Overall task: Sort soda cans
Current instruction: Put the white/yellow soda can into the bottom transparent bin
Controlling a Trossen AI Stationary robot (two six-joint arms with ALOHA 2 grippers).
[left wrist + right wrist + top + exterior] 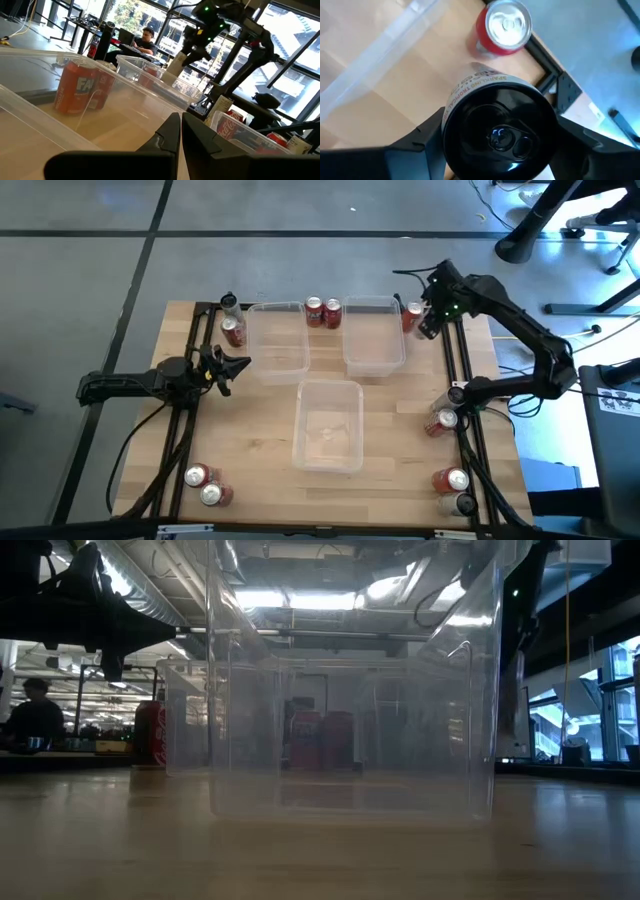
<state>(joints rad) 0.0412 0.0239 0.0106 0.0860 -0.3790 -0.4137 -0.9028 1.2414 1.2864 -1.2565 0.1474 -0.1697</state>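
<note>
A whitish soda can (500, 125) with a black top sits between the fingers of my right gripper (500, 142), above the table's far right corner (428, 323). Just beyond it a red can (504, 25) with a silver top stands on the wood. My left gripper (240, 365) is shut and empty, level, at the table's left beside the far left bin (275, 340). Its fingers (181, 132) point across that bin toward two red cans (82, 87). More red cans stand between the far bins (322, 312). My right gripper pinches the whitish can's side wall (451, 125) between its two fingers (420, 137), one on each side near the can's top. The fingers come from above, slanting down. The can is upright and lifted clear of the table.
Three clear plastic bins: far left, far right (373, 332) and near centre (328, 423). Cans at the far left (233, 330), near left (205, 485), right edge (440, 420) and near right (452, 480). Black frame rails (465, 380) run along both sides.
</note>
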